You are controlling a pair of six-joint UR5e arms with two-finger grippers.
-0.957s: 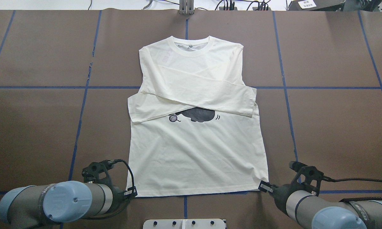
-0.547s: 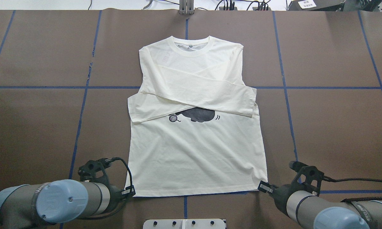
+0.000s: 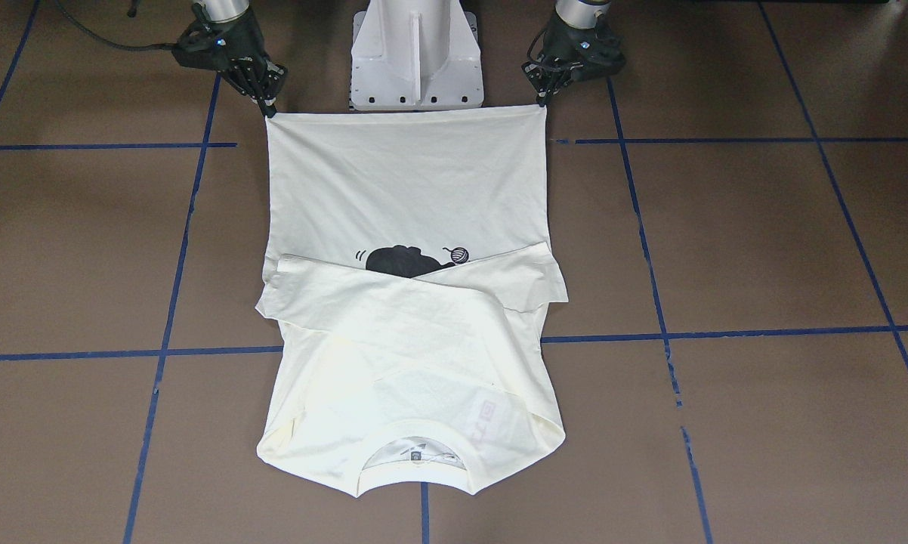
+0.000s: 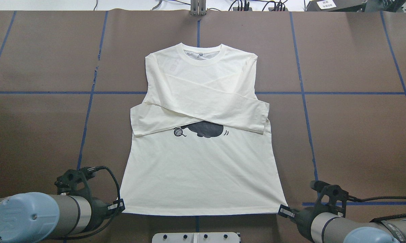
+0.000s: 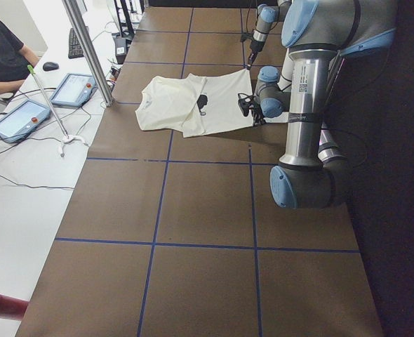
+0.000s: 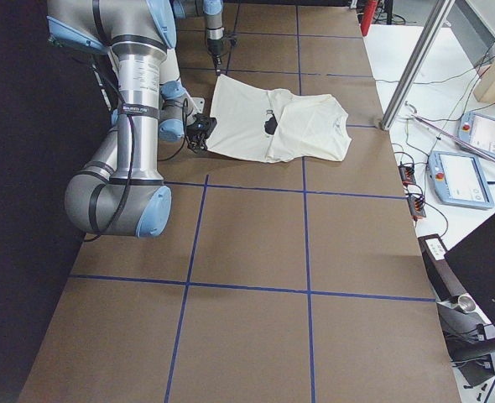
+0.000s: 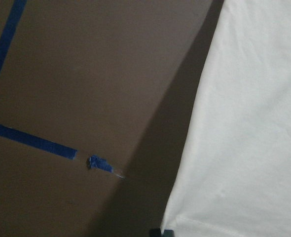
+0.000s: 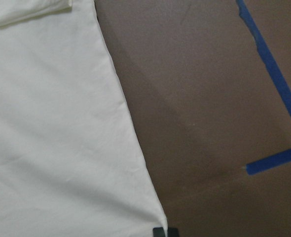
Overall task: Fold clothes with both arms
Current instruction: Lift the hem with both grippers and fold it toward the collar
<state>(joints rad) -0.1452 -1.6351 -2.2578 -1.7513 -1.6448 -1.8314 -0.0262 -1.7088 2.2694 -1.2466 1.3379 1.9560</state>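
Cream-white shirt (image 4: 203, 175), plain but for a black cat print (image 4: 204, 129) and a small black-lined yarn ball (image 4: 178, 132). Matte brown table (image 4: 351, 141), gridded with blue tape (image 4: 84, 125). Grey left arm (image 4: 68, 216) and right arm (image 4: 328, 224), both with light-blue caps. Black left gripper (image 4: 121, 205) and right gripper (image 4: 282, 210). White base (image 3: 416, 53).
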